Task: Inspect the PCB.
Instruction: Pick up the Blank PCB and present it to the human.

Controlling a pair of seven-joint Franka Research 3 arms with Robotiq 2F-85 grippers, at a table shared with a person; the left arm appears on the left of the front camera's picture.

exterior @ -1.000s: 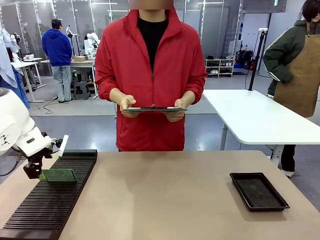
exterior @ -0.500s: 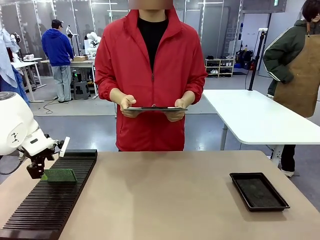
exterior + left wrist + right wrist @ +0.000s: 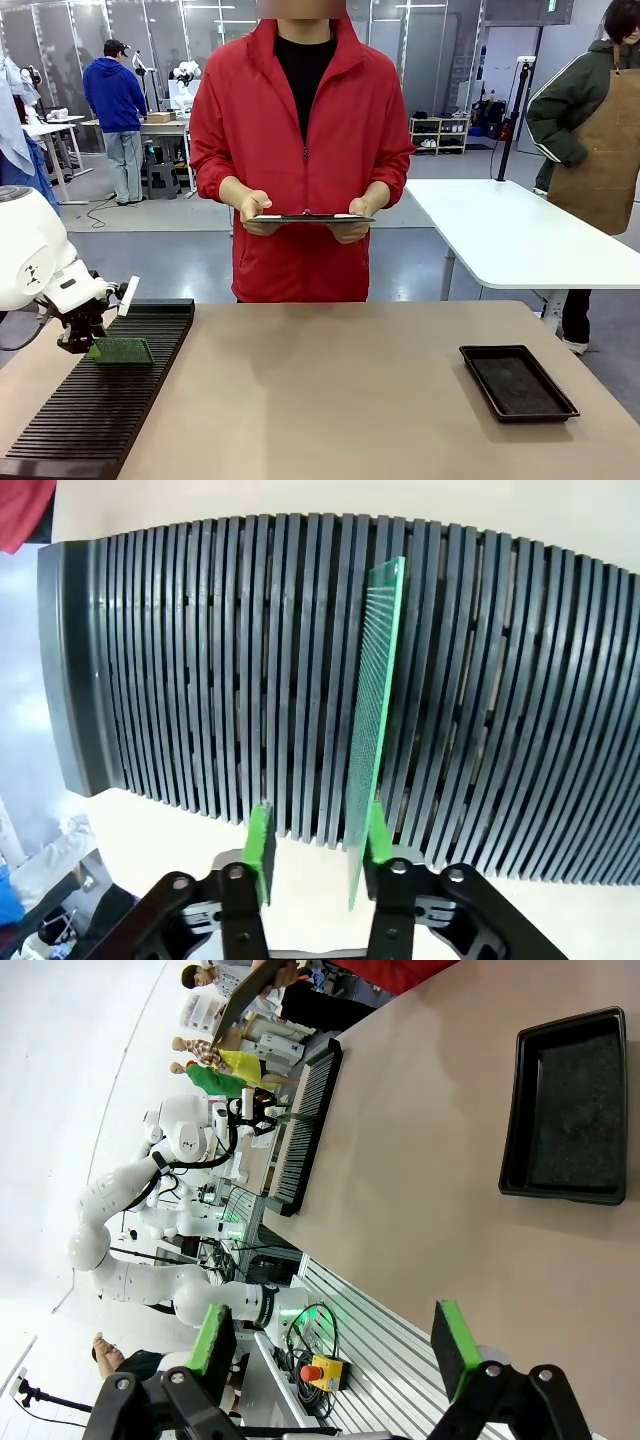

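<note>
Your left tool (image 3: 82,335) sits at the left end of the circuit board (image 3: 120,351), which stands on its long edge in a slot of the black slotted rack (image 3: 100,420), toward the rack's far end. The rack lies on the left side of the table (image 3: 330,400).

In the left wrist view, the circuit board (image 3: 378,700) rises upright from the rack (image 3: 200,660), and its near end reaches in between the fingers of the left tool (image 3: 318,830). The fingers are drawn in but not pressed together. One green pad (image 3: 378,832) lies against the board's face, and you can see a clear gap between the board and the other pad (image 3: 260,840).

Your right tool (image 3: 330,1325) is spread wide with nothing between its fingers, above the table's near side. The black tray (image 3: 570,1110) lies beyond it. In the front view the tray (image 3: 518,383) is on the table's right side, well apart from the rack.

Across the table, a person in a red jacket (image 3: 300,150) holds a clipboard (image 3: 310,217) level in both hands.
</note>
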